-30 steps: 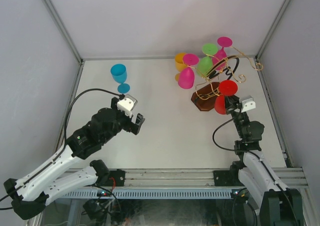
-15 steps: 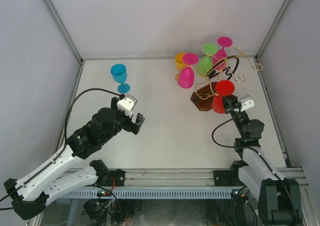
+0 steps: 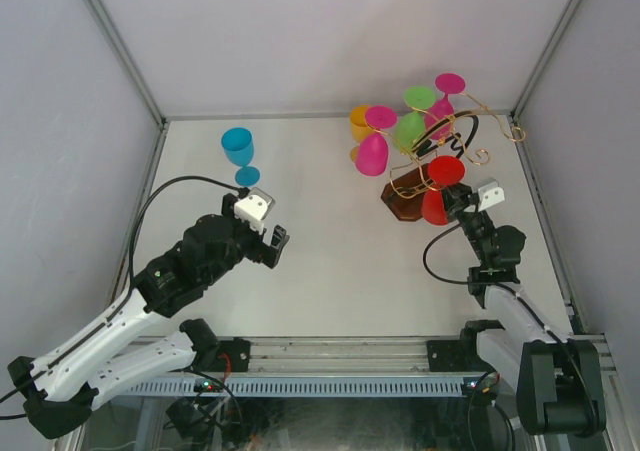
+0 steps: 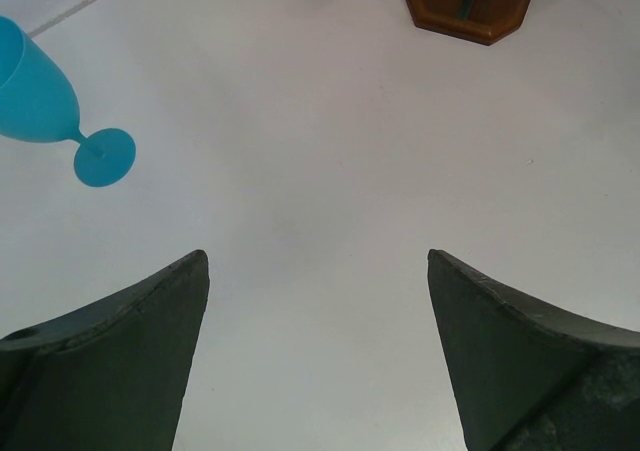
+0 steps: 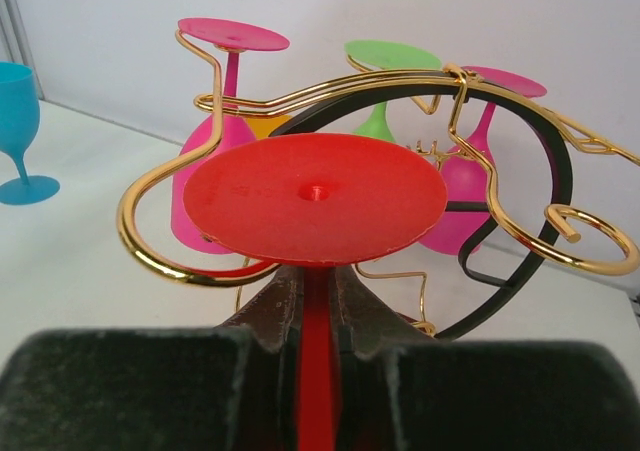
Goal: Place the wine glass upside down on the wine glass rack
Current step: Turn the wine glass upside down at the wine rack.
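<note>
Beside the rack [image 3: 400, 207], right fingers [image 5: 275, 316] clamp the inverted red glass [image 5: 315, 196] by its stem; its foot may snag the rack and tip it. Left fingers [image 4: 130, 351], well apart, gape empty.

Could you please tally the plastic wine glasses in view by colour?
Pink plastic wine glasses: 2
Green plastic wine glass: 1
Orange plastic wine glass: 1
Blue plastic wine glass: 1
Red plastic wine glass: 1
Total: 6
</note>
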Controlling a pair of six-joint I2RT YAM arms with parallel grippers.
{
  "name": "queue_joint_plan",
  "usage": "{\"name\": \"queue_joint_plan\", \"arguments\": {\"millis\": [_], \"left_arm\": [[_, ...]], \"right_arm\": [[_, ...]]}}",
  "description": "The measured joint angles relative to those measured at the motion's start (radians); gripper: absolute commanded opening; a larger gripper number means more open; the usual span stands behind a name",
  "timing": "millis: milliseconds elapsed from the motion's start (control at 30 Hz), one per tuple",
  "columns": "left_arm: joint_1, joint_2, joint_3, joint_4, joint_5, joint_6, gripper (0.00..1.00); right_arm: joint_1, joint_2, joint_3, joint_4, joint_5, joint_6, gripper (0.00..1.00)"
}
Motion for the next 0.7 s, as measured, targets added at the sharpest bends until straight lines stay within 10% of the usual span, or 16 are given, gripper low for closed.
{"name": "queue_joint_plan", "arguments": {"millis": [700], "left_arm": [[0.004, 0.011, 0.000, 0.000, 0.000, 0.000, 0.93]], "right_arm": [[0.000, 0.150, 0.090, 0.030, -0.223, 0.103, 0.00]]}}
